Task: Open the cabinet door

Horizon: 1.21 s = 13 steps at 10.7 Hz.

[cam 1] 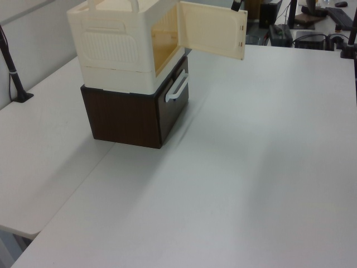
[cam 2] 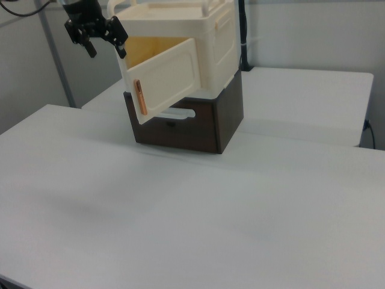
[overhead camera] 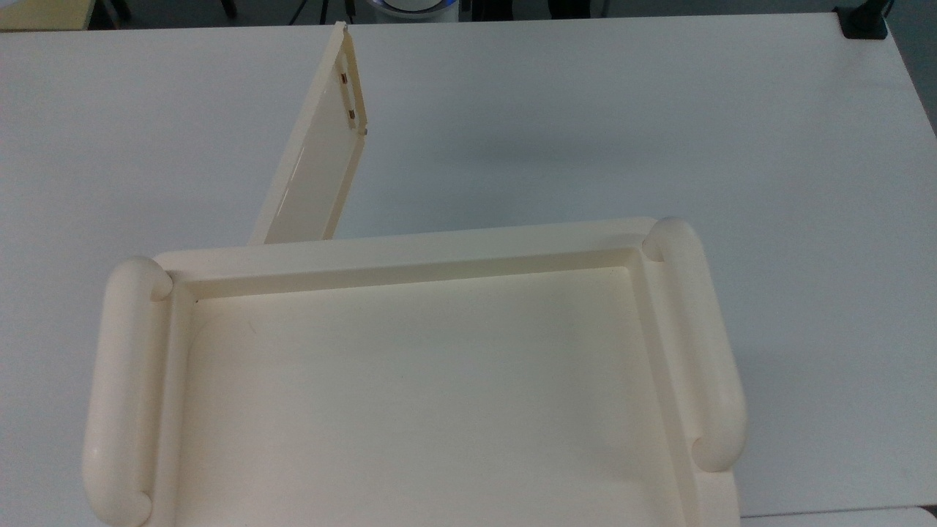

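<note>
The cream cabinet door (cam 2: 162,81) stands swung wide open from the cream cabinet (cam 2: 207,42), with its bar handle (cam 2: 139,96) near the free edge. From above, the door (overhead camera: 315,154) angles away to the top view's upper left, small copper fittings (overhead camera: 346,95) near its far edge. In the left view the door (cam 1: 212,29) faces outward. My black gripper (cam 2: 105,49) hangs open just above and beside the door's free top corner, holding nothing. A dark finger (cam 1: 236,5) points down from above at that corner.
The cabinet's recessed top (overhead camera: 410,380) with rounded side rails sits on a dark brown drawer unit (cam 1: 128,117) that has a white handle (cam 1: 177,89). The white table (cam 1: 251,167) stretches wide in front. Monitor clamps and office gear line the table's far edges.
</note>
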Each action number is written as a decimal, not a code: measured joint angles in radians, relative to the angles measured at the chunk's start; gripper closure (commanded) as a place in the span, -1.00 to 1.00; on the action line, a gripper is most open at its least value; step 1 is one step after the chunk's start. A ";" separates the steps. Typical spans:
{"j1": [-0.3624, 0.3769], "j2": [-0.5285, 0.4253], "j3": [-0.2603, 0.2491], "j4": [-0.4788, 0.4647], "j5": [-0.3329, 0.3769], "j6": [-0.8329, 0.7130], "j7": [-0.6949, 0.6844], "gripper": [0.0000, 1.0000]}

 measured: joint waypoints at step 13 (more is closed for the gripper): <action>-0.055 0.044 -0.023 -0.157 -0.001 -0.048 0.011 -1.00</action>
